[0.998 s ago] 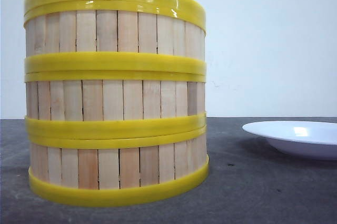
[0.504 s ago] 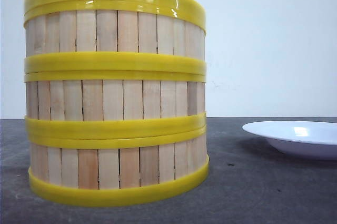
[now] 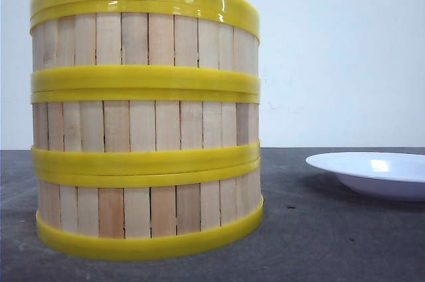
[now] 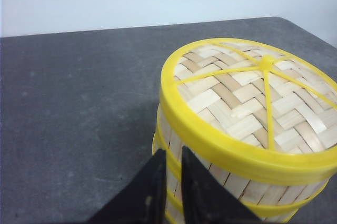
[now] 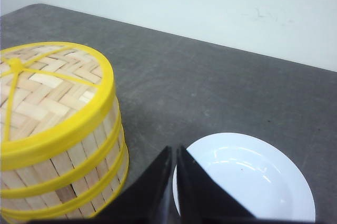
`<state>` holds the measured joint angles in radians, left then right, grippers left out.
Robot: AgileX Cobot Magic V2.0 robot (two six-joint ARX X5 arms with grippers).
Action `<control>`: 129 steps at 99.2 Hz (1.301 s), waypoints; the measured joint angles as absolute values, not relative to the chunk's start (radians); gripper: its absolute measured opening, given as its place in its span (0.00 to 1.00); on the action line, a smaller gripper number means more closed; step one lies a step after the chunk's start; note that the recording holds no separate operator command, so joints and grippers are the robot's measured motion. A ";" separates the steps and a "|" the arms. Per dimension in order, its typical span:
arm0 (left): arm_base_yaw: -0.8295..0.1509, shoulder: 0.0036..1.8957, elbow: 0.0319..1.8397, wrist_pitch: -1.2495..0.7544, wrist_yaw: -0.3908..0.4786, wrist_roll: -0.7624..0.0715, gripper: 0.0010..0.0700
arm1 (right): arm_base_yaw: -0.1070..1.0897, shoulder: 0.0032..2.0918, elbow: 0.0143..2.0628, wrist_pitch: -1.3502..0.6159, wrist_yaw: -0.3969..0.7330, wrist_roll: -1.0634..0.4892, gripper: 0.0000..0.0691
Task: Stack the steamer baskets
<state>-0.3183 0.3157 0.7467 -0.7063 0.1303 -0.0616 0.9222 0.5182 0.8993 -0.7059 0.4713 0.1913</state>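
Spanning every view, a dark grey table [image 3: 332,242] is seen against a plain white wall [image 3: 339,50]. The three steamer baskets [image 3: 146,116] are stacked one on another into a single upright column on the table, left of centre in the front view; yellow rims are seen meeting at each joint. The column is capped by a woven bamboo lid [image 4: 253,97] with a yellow rim and yellow ribs running to a central hub, shown in both wrist views. A white plate [image 3: 375,172] is noted on the table to the right of the stack, clearly apart from it, with bare tabletop between.

Neither arm is visible in the front view. The left gripper [image 4: 169,192] is recorded held back in front of the stack, clear of its slatted wall; its two black fingers [image 4: 150,192] are drawn nearly together with only a thin gap, and nothing is held. The right gripper [image 5: 174,187] is seen above the near edge of the plate, its fingers [image 5: 158,187] likewise pressed almost together and holding nothing.
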 joint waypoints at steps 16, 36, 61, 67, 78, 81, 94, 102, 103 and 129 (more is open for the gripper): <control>-0.318 0.316 0.747 -0.701 0.130 -0.068 0.02 | 0.922 0.518 0.899 -0.698 0.471 0.191 0.01; -0.318 0.316 0.747 -0.701 0.130 -0.068 0.02 | 0.923 0.518 0.899 -0.698 0.471 0.191 0.01; -0.318 0.316 0.747 -0.701 0.130 -0.068 0.02 | 0.922 0.518 0.899 -0.698 0.471 0.191 0.01; -0.318 0.316 0.747 -0.701 0.128 -0.060 0.02 | 0.922 0.518 0.899 -0.698 0.471 0.191 0.01; -0.313 0.315 0.747 -0.699 0.126 -0.021 0.02 | 0.922 0.518 0.899 -0.698 0.471 0.191 0.01; -0.305 0.314 0.747 -0.699 0.126 -0.009 0.02 | 0.922 0.518 0.899 -0.698 0.471 0.191 0.01; -0.239 0.310 0.733 -0.660 0.100 0.019 0.02 | 0.922 0.518 0.899 -0.698 0.471 0.191 0.01; -0.193 0.300 0.692 -0.633 0.049 0.026 0.02 | 0.922 0.518 0.899 -0.698 0.471 0.191 0.01; -0.187 0.299 0.684 -0.628 0.045 0.027 0.02 | 0.922 0.518 0.899 -0.698 0.471 0.191 0.01; -0.091 0.205 0.409 -0.367 -0.001 0.033 0.02 | 0.922 0.518 0.899 -0.698 0.471 0.191 0.01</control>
<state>-0.0914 0.2050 0.4088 -0.3672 -0.0006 0.0334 0.9222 0.5182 0.8993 -0.6979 0.4713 0.1913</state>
